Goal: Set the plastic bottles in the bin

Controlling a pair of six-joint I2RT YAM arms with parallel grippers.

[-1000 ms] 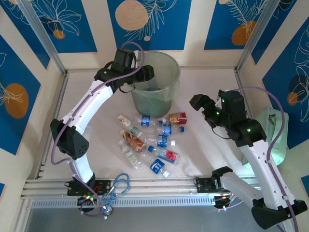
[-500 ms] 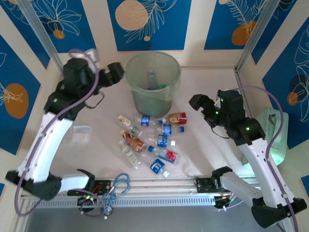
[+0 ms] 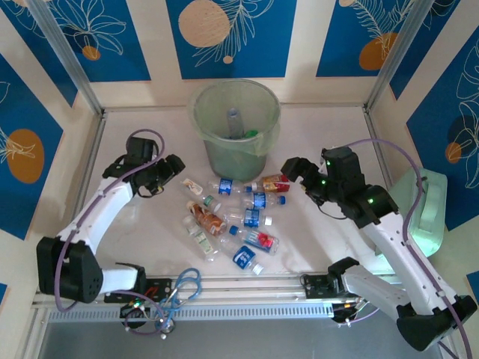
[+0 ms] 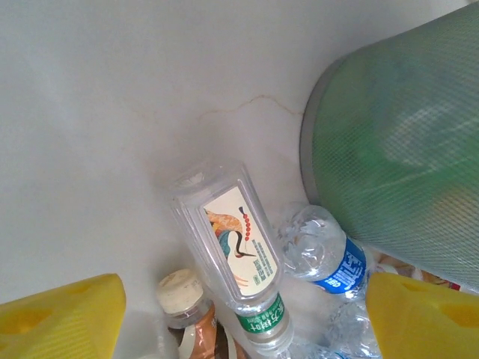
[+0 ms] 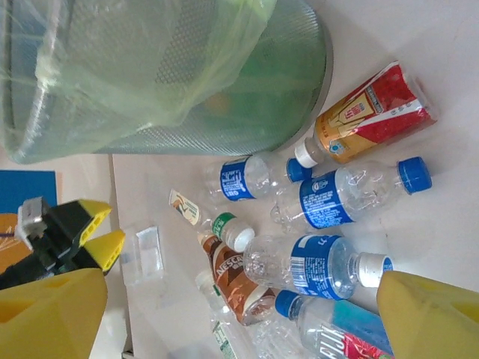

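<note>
- My left jaws are spread wide and pinch nothing. They hang low over the white counter, just left of the pile.
- Under them lies a bird-label bottle. It is clear and smooth, with a white label and a green band at the neck.
- The bin stands at the far middle of the counter, just beyond the pile. It is round, pale green and see-through, and wider at the top. Up close its wall looks like fine mesh with a thin, crinkly bag inside.
- Inside the bin I see one tall clear bottle standing up and a green thing beside it. So I think only a small part of the job is done.
- About ten plastic bottles lie on their sides in a heap near the bin, many of them touching. Most of the job is left.
- Some are blue-label bottles, clear and crumpled, with blue caps. There is a brown bottle and a red and gold bottle with a white cap.
- My right jaws are spread wide and empty too. They hover just right of the pile, near the red and gold bottle.
</note>
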